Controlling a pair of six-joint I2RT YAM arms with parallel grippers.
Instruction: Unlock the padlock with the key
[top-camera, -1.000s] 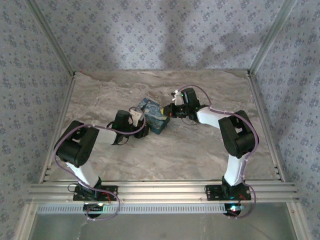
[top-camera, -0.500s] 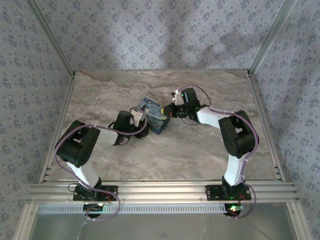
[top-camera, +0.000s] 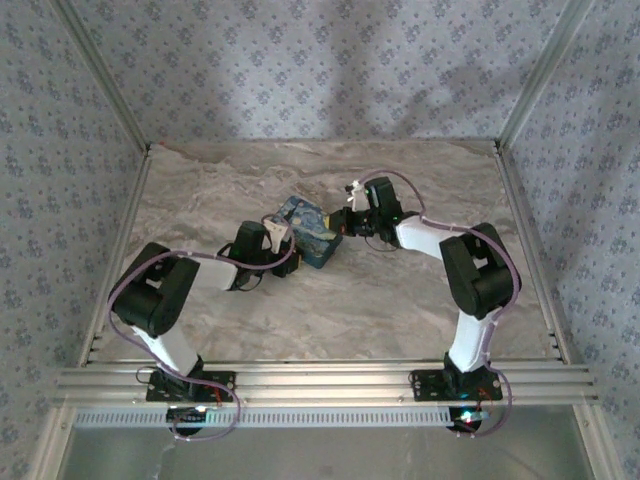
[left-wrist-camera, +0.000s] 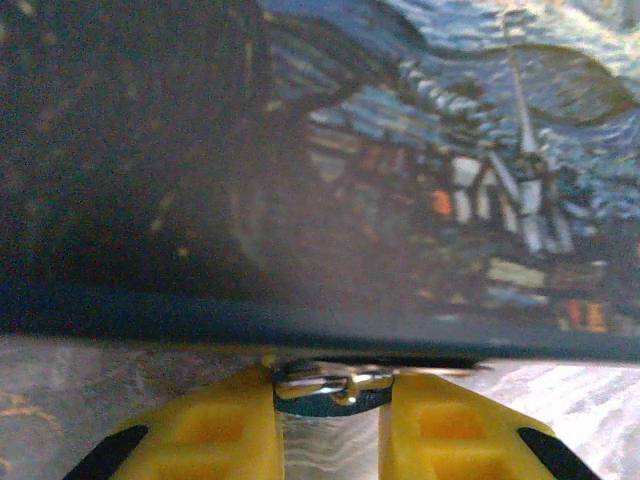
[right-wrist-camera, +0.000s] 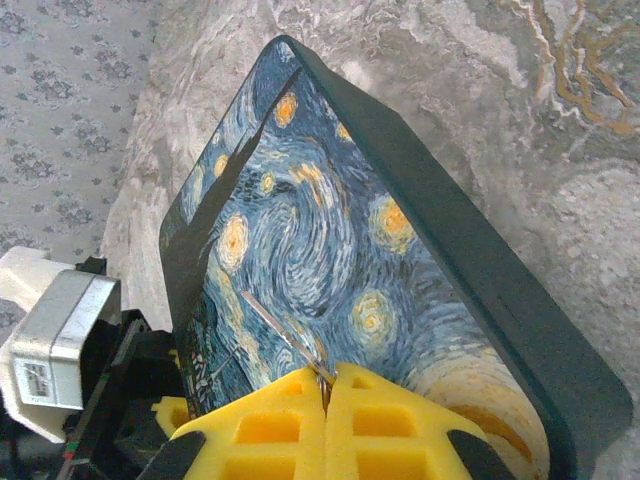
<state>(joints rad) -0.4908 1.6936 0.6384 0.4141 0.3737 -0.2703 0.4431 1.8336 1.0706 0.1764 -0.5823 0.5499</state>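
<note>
Blue-and-yellow night-sky printed flat box (top-camera: 310, 232) unmoved just ahead of both grippers, left gripper (left-wrist-camera: 333, 402) edged closer than a second ago, clamping tiny bluish metal padlock (left-wrist-camera: 333, 387) between its tips, right gripper (right-wrist-camera: 327, 385) unchanged, closed on thin silver key (right-wrist-camera: 300, 351)

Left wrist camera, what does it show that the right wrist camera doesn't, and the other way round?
The left wrist view adds the padlock, sitting between the yellow fingers of the left gripper at the lower edge of the Starry Night box. The right wrist view adds the key, a thin metal sliver pinched in the shut right gripper, and the box's swirling sky face tilted above the table. Both views share the box, close up.
</note>
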